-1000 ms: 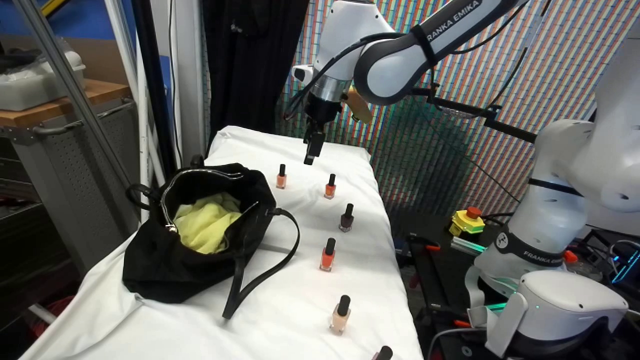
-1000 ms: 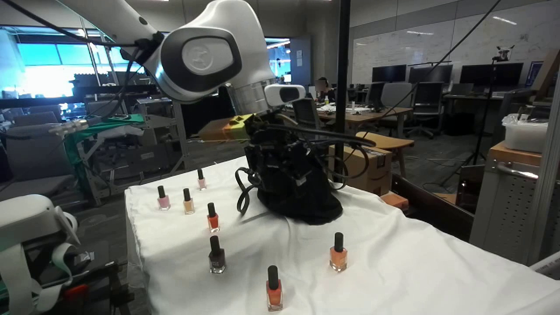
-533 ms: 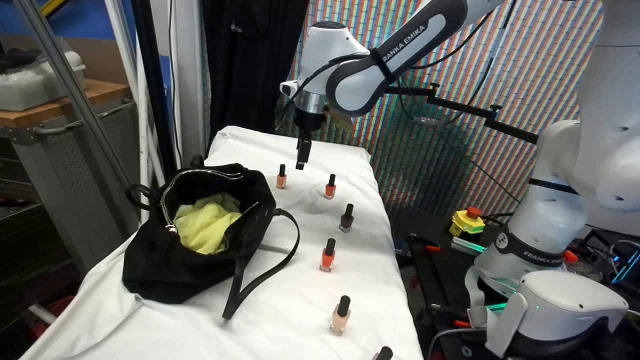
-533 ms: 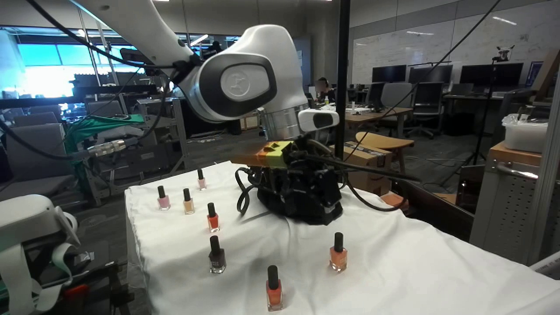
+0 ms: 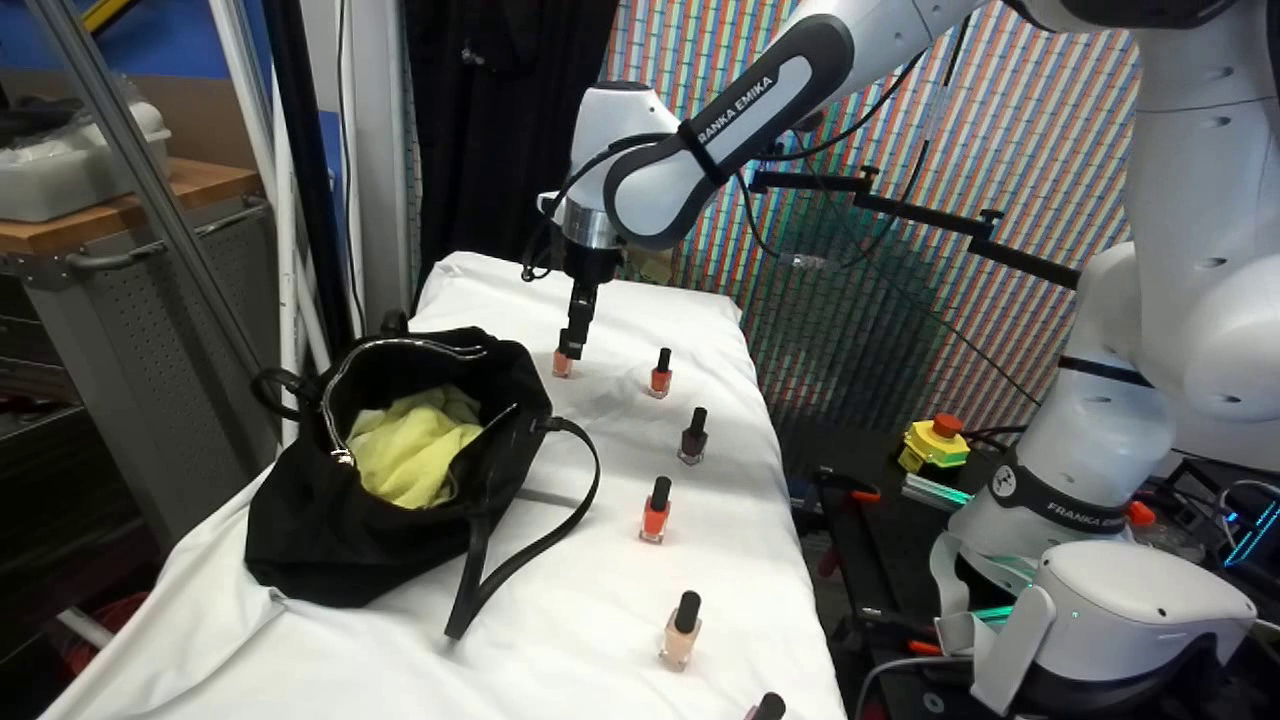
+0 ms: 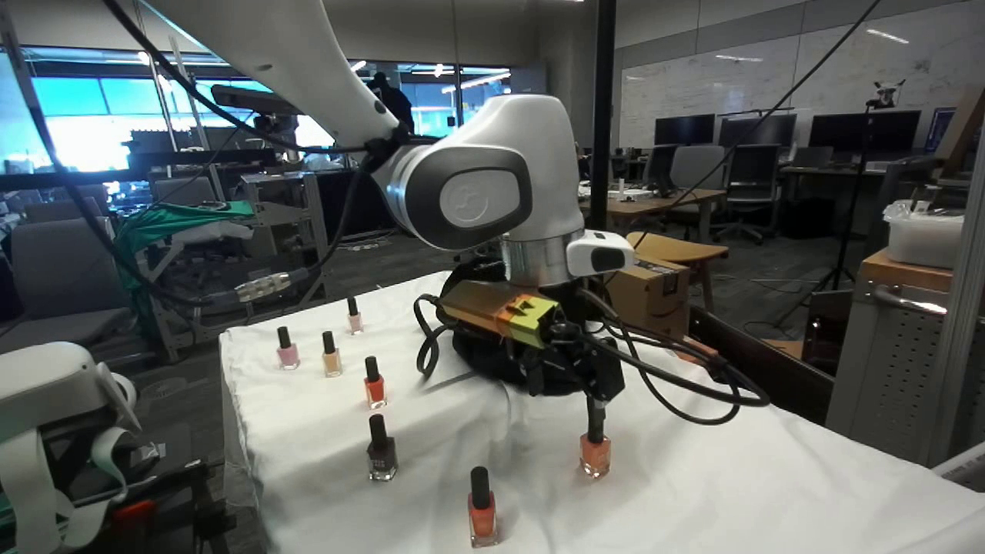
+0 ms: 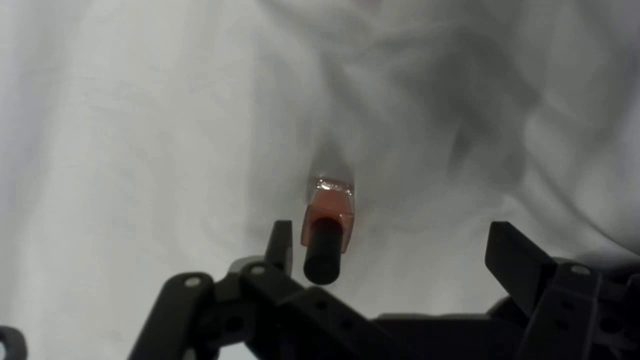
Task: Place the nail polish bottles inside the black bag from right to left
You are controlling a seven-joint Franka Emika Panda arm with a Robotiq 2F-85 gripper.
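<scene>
In the wrist view a peach-orange nail polish bottle [image 7: 331,201] stands upright, its black cap between the spread fingers of my gripper [image 7: 391,226], much nearer the left finger [image 7: 280,245]. A gap shows on both sides, so nothing is held. In an exterior view the fingers partly cover that bottle [image 6: 596,457]. Upright on the cloth are further bottles: orange-red [image 5: 660,381], dark [image 5: 692,446], red [image 5: 655,521], pale peach [image 5: 679,642], pink [image 6: 288,355] and pale pink [image 6: 354,322]. The black bag [image 5: 320,545] gapes beside them, yellow-green inside; my arm partly hides it in an exterior view.
White wrinkled cloth [image 5: 590,650] covers the table. A bag strap [image 5: 520,560] loops over it towards the row of bottles. Cables [image 6: 677,392] hang from my wrist. A white headset [image 5: 1130,630] and an emergency stop [image 5: 935,445] lie beyond the table edge.
My gripper has come down and across to the peach-orange bottle, from above the cloth to around its cap, with the fingers staying apart. Bottles and bag have kept their places.
</scene>
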